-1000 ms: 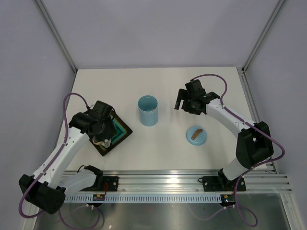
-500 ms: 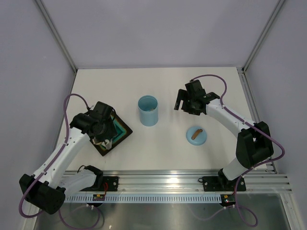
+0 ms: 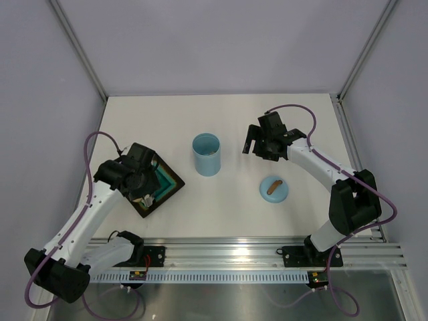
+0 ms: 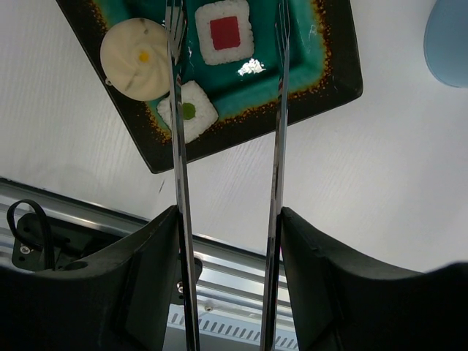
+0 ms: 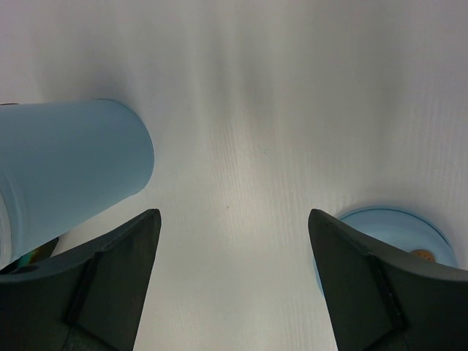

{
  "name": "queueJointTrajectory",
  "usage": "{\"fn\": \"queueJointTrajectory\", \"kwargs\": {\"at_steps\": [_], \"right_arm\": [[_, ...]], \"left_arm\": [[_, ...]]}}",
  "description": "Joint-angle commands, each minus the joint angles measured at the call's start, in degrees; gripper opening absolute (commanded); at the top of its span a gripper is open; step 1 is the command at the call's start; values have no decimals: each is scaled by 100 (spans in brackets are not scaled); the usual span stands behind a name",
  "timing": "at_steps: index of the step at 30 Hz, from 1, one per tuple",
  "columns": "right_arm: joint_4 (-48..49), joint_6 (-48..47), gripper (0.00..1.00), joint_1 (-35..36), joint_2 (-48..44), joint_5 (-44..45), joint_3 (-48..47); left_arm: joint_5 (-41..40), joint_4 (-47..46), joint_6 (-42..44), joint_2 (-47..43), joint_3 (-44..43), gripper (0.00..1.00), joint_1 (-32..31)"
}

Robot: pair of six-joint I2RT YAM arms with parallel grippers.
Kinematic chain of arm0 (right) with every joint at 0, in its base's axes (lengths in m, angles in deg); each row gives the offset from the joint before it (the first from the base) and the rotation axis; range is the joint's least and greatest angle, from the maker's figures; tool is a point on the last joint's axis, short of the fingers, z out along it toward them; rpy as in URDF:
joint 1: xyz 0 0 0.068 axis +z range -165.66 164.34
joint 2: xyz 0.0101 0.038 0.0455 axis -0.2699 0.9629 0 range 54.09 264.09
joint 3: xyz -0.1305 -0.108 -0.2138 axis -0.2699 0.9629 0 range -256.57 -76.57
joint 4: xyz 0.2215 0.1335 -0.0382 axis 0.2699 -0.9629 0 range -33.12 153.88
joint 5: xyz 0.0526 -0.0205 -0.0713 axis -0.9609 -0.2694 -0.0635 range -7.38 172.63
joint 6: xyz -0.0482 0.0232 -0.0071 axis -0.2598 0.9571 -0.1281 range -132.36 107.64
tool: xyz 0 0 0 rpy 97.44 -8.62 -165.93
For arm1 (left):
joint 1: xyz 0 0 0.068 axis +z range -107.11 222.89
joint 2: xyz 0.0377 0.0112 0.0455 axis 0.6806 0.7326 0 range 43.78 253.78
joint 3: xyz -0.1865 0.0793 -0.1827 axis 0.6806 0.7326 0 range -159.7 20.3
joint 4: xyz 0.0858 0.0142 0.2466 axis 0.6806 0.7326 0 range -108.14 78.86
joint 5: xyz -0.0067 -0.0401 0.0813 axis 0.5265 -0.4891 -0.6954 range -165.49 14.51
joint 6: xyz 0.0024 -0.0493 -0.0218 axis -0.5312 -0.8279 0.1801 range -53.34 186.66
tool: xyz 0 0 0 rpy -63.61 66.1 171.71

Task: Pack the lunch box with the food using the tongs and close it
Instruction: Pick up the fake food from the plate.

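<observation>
A: Status?
B: On the table (image 3: 221,120), the tray (image 3: 175,182) sits front-left and the lunch box (image 3: 206,155) stands mid, upright and open. The lid (image 3: 273,189) lies apart to its right, not on.
A: Hands?
B: The right hand (image 5: 232,216) is spread, empty, low between box and lid. The left hand (image 4: 228,216) is clamped on the tongs (image 4: 278,146), arms apart, tips over the tray, nothing pinched.
A: Food left?
B: Three on the tray: beige disc (image 4: 135,49), red-centre square (image 4: 224,31), green-centre square (image 4: 189,111). Box contents: can't tell. Looks mid-packing, closing not done.
</observation>
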Motion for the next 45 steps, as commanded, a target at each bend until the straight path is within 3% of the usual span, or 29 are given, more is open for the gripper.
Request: {"fn": "queueJointTrajectory", "kwargs": {"at_steps": [1, 20, 28, 31, 35, 45], "right_arm": [[185, 38, 90, 37, -140, -70, -3], [185, 47, 90, 37, -192, -52, 76], [185, 47, 90, 37, -227, -26, 94], [185, 56, 90, 37, -236, -8, 120], [194, 65, 90, 37, -271, 1, 138], [141, 56, 90, 37, -324, 71, 50]], "left_arm": [[-279, 46, -52, -113, -238, 57, 10], [2, -349, -43, 80, 271, 56, 19], [90, -516, -61, 150, 395, 47, 10], [81, -455, -43, 89, 228, 36, 19], [99, -324, 79, 18, -106, 29, 10], [432, 2, 1028, 159, -1599, 27, 10]]}}
